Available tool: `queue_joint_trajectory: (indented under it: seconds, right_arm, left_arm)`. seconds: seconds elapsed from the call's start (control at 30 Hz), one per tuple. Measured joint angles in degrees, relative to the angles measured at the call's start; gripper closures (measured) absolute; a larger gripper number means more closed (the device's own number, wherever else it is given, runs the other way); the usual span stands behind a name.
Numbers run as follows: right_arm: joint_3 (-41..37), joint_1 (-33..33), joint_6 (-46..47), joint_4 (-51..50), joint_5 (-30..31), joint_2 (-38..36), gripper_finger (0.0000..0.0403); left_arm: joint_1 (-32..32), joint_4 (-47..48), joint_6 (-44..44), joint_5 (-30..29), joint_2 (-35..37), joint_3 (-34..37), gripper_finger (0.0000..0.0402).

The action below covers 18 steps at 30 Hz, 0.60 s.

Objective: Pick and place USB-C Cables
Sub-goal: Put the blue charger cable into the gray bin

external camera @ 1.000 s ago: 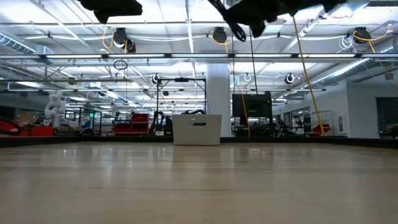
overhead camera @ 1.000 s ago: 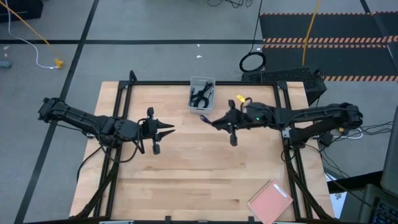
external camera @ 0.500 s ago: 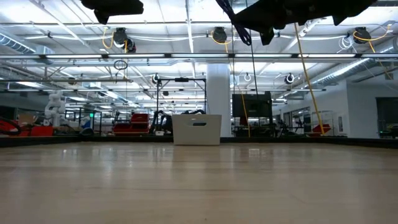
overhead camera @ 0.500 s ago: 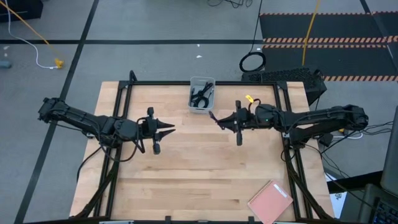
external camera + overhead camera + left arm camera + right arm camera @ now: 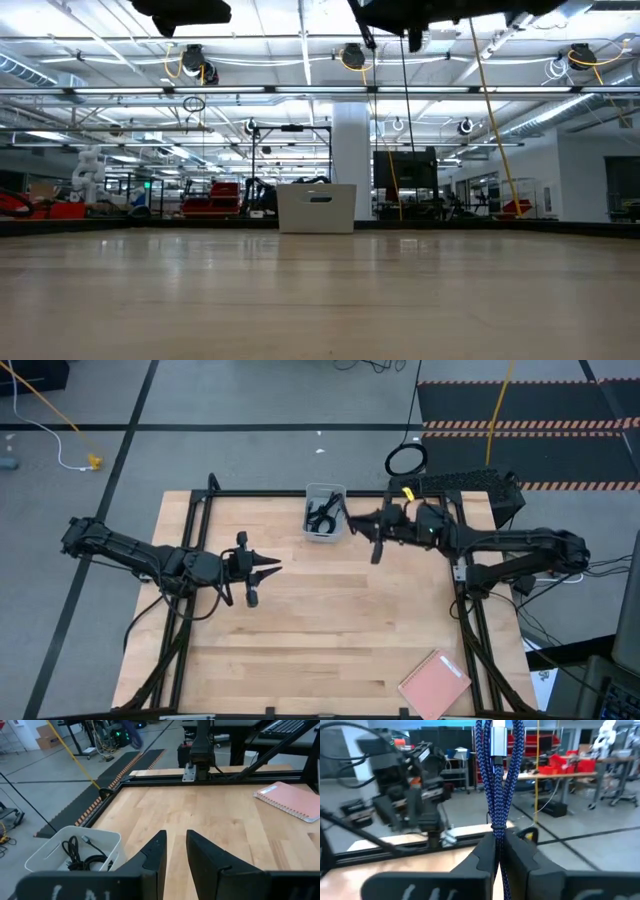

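Right pincer [image 5: 354, 520] clamped on the blue-purple cable [image 5: 498, 785] — held above the worktop [image 5: 320, 630], just beside the white bin [image 5: 323, 512] at the far edge. Black cables [image 5: 82, 857] lie coiled inside the bin. Left pincer [image 5: 272, 568] hangs mid-worktop, fingers slightly parted, empty.

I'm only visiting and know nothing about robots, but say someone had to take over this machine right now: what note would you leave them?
Right gripper: jaws shut on the braided blue-purple cable, held in the air beside the small clear plastic bin at the table's far edge.
Left gripper: jaws open, empty, waiting above the wooden table, left of centre.
Done: black coiled cables already lie in the bin.
Left: carry the blue-purple cable over the bin and release it.
Also there: a pink spiral notebook at the table's near right corner, not part of the job.
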<state>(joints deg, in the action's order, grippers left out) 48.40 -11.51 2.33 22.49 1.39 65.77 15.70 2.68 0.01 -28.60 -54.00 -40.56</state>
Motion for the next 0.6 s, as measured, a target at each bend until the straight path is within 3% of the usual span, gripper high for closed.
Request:
queue_joint_trajectory:
  seconds: [0.4, 0.6]
  right_arm:
    - [17.69, -11.25, -2.59, -3.12, 0.11, 15.93, 0.0389]
    - [21.27, -15.38, 0.69, -6.3, -0.09, 24.65, 0.0389]
  left_arm:
    - [-0.37, -4.69, -0.14, 0.09, 0.0, -0.02, 0.0325]
    - [-0.37, -5.3, -0.18, 0.15, 0.0, -0.02, 0.0325]
